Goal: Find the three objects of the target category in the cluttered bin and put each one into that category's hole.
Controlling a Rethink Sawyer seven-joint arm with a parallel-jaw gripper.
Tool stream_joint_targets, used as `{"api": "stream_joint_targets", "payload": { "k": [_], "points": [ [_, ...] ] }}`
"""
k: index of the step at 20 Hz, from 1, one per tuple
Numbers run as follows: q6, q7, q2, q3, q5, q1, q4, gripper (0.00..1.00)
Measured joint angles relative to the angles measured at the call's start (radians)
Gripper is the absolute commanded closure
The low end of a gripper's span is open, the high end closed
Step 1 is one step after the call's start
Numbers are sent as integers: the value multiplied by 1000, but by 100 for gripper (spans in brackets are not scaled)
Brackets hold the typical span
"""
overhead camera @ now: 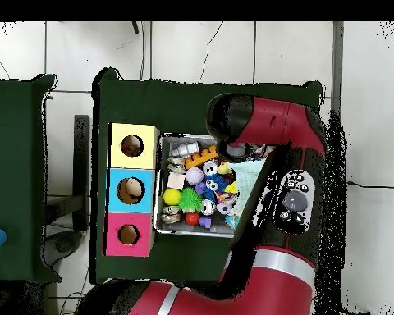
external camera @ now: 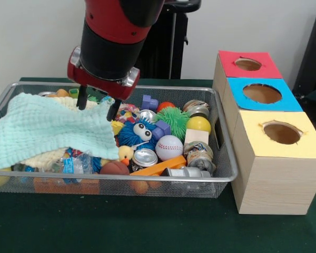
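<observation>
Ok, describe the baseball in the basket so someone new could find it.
Look in the wire basket, right of the mint-green cloth. The baseball sits mid-basket, just right of the fuzzy blue toy. It's the only white ball with red stitching.

The basket [external camera: 221, 176] sits on the table [external camera: 147, 226], with three boxes in a row beside it at the picture's right in the front view. In the basket, a cloth [external camera: 47, 129] covers the end farthest from the boxes. The hand [external camera: 97, 107] hangs over that cloth's edge nearest the boxes.
</observation>
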Motion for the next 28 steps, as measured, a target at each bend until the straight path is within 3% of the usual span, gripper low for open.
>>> {"api": "stream_joint_targets", "payload": {
  "k": [16, 28],
  "points": [
    [-5, 0, -13, 30, -48, -15, 9, 0],
    [-188, 0, -15, 104, -48, -118, 116, 0]
  ]
}}
